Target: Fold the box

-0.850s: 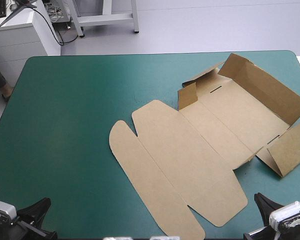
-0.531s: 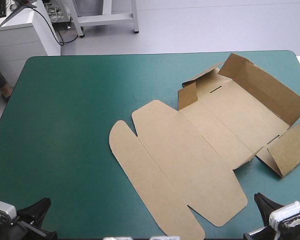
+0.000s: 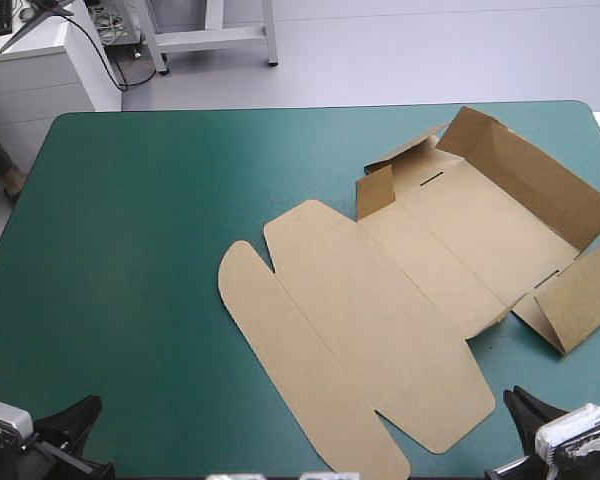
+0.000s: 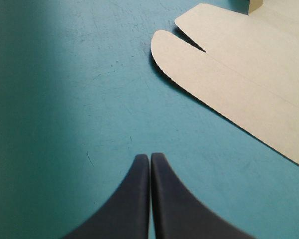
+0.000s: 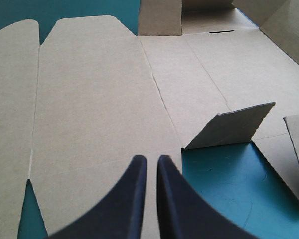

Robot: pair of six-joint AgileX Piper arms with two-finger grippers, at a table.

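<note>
The brown box (image 3: pixel 360 320) lies as a cut sheet right of the table's middle. Its lid panel and rounded flap lie flat toward the near edge. At the far right the long wall (image 3: pixel 540 175) stands raised, a small flap (image 3: pixel 375 192) stands up, and a side piece (image 3: pixel 580 300) leans outward. My left gripper (image 3: pixel 75 415) sits at the near left corner, shut and empty over bare cover; its view shows the box's rounded flap (image 4: pixel 229 84) ahead of the left gripper (image 4: pixel 150 157). My right gripper (image 3: pixel 525 405) is at the near right, starting to open. The right gripper (image 5: pixel 148 159) hovers by the flat box (image 5: pixel 89 99), beside a raised flap (image 5: pixel 229 127).
Bare teal-green cover (image 3: pixel 150 230) fills the left half of the table. A white cabinet (image 3: pixel 40 70) stands beyond the far left corner.
My right gripper has started to open. The box and the left gripper have not moved.
</note>
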